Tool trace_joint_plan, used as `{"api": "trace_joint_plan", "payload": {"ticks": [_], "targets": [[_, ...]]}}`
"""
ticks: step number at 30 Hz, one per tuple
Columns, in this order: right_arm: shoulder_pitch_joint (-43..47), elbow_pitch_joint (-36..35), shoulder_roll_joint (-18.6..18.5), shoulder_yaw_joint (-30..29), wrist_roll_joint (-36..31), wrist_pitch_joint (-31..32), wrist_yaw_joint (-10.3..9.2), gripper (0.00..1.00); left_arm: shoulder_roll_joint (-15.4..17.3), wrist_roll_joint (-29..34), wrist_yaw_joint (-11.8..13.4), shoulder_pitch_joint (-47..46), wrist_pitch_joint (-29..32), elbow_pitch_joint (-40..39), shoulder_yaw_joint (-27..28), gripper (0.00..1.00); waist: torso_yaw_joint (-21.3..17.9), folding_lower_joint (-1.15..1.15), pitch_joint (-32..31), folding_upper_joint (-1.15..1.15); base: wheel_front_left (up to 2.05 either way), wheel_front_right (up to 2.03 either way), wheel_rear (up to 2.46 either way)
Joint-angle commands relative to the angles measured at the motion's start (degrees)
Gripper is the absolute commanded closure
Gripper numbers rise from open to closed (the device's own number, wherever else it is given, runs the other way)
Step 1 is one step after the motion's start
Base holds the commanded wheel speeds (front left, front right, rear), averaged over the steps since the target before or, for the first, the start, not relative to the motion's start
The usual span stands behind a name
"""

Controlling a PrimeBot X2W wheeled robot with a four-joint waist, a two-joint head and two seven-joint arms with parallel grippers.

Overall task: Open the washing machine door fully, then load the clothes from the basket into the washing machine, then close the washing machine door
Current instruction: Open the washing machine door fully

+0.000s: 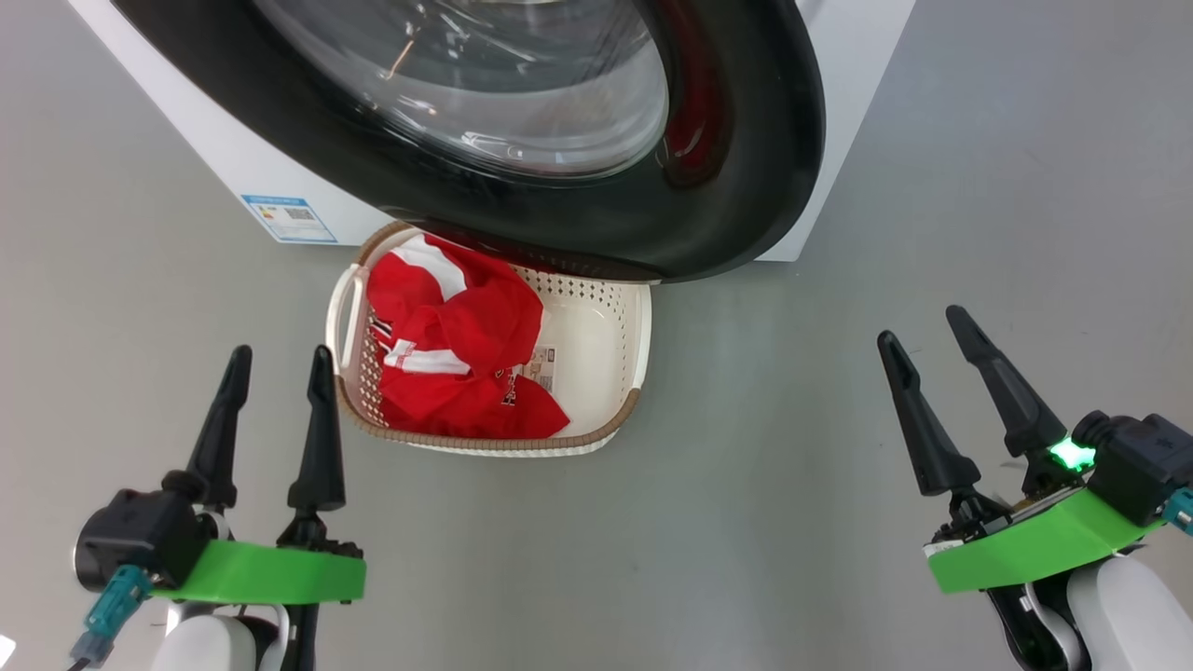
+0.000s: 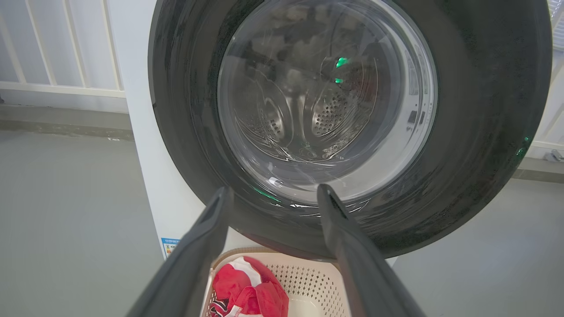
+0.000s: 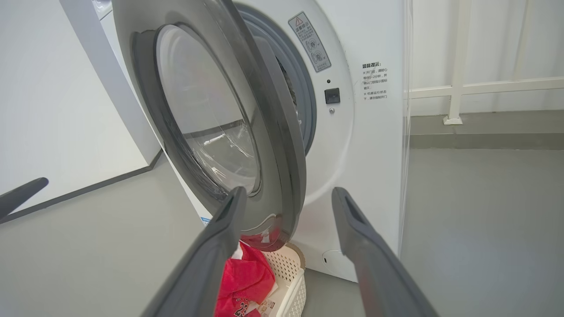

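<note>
Red clothes (image 1: 466,345) lie in the left half of the basket (image 1: 503,443), on the floor just before the washing machine (image 1: 862,56). The washing machine door (image 1: 764,168) stands part-open, overhanging the basket's far end. Near, the left gripper (image 1: 281,354) and right gripper (image 1: 921,324) hover, fingers spread, empty. Risk: swung wider, the door's lower edge may clip the basket rim — clearance unclear from here — and drag it.

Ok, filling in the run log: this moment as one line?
washing machine door: ajar, not fully open | clothes: in basket | left end effector: open, empty | right end effector: open, empty
</note>
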Motion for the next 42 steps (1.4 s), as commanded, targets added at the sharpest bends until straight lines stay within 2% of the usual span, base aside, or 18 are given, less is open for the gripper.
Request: {"api": "trace_joint_plan", "payload": {"ticks": [1, 42], "targets": [[1.0, -1.3, 0.0, 0.9, -0.7, -0.7, 0.09, 0.00, 1.1, 0.4, -0.5, 0.3, -0.3, -1.2, 1.8, 0.00, 0.0, 0.00, -0.1, 0.00, 0.00, 0.00, 0.00], [0.4, -1.8, -0.3, 0.4, -3.2, -0.7, 0.09, 0.00, 1.1, 0.2, -0.5, -0.2, -0.3, -0.8, 2.2, 0.00, 0.3, 0.00, -0.3, 0.00, 0.00, 0.00, 0.00]]}}
